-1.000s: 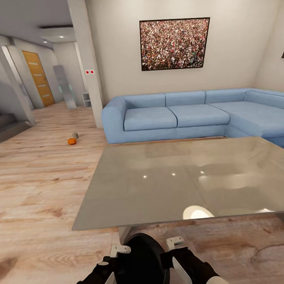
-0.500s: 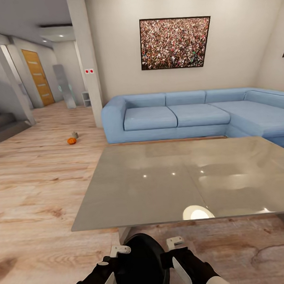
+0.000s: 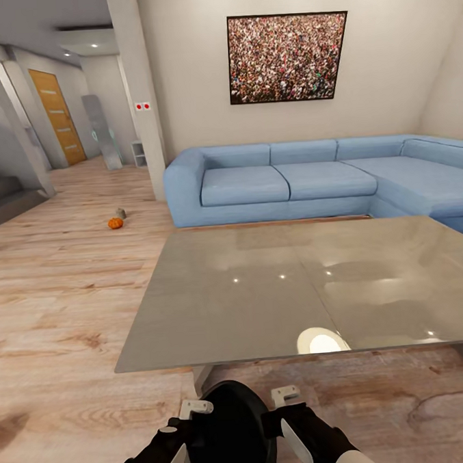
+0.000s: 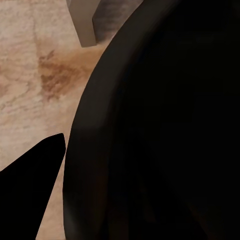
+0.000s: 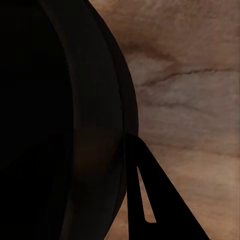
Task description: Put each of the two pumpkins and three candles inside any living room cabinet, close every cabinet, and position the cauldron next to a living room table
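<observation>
Big grey worktop (image 3: 290, 289) sits right in front of me, blue sofa (image 3: 311, 185) behind it. I've got the black cauldron (image 3: 233, 430) low between both arms; it's round, dark and glossy. Left pincer (image 3: 191, 415) and right pincer (image 3: 290, 402) press its sides, can't tell their jaw state. A pumpkin (image 3: 115, 223) and candle (image 3: 121, 213) sit on the floor (image 3: 58, 304) far left.

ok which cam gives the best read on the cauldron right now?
Head view: the cauldron shows as a black pot, cut off at the bottom of the frame, between the left gripper and right gripper, near the table edge. Both wrist views catch just a close, dark curved wall of it over wood floor.
</observation>
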